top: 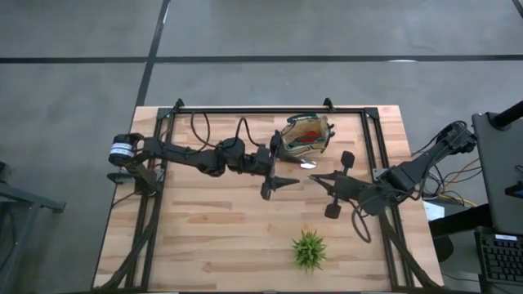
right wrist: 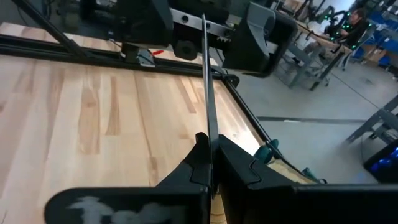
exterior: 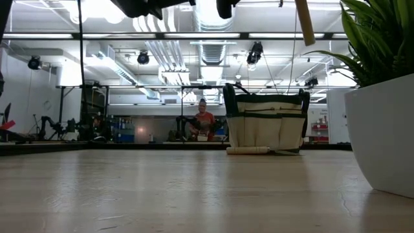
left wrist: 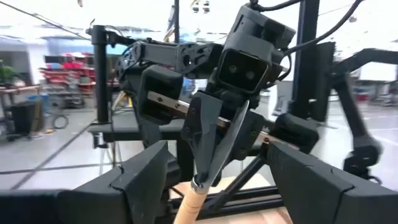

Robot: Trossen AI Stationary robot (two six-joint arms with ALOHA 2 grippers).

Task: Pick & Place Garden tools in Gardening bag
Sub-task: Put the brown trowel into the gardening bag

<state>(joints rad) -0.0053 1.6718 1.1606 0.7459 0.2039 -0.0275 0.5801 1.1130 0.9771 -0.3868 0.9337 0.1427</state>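
Observation:
The gardening bag point(top: 307, 134), tan with green trim, stands upright at the table's far middle point(exterior: 265, 126) with a red item inside. A pale long tool point(exterior: 249, 150) lies on the table against its front. My right gripper point(top: 317, 176) hangs in front of the bag, shut on a wooden-handled trowel point(left wrist: 208, 149). My left gripper point(top: 286, 167) faces it from the left, level and open. Its fingers point(left wrist: 143, 180) stand on either side of the trowel's handle without touching it. My right gripper pinches the trowel's metal blade point(right wrist: 209, 127) between its two fingers, with the blade edge-on between them. The fingers come from the table's right, close to level and tipped slightly down. The trowel is lifted clear, and its wooden handle point(left wrist: 189, 208) slants down below the fingers.
A spiky green plant point(top: 309, 250) in a white pot point(exterior: 381, 136) stands near the table's front right. Black frame rails point(top: 270, 109) run along the far edge and both sides. A person sits in the room far behind the table.

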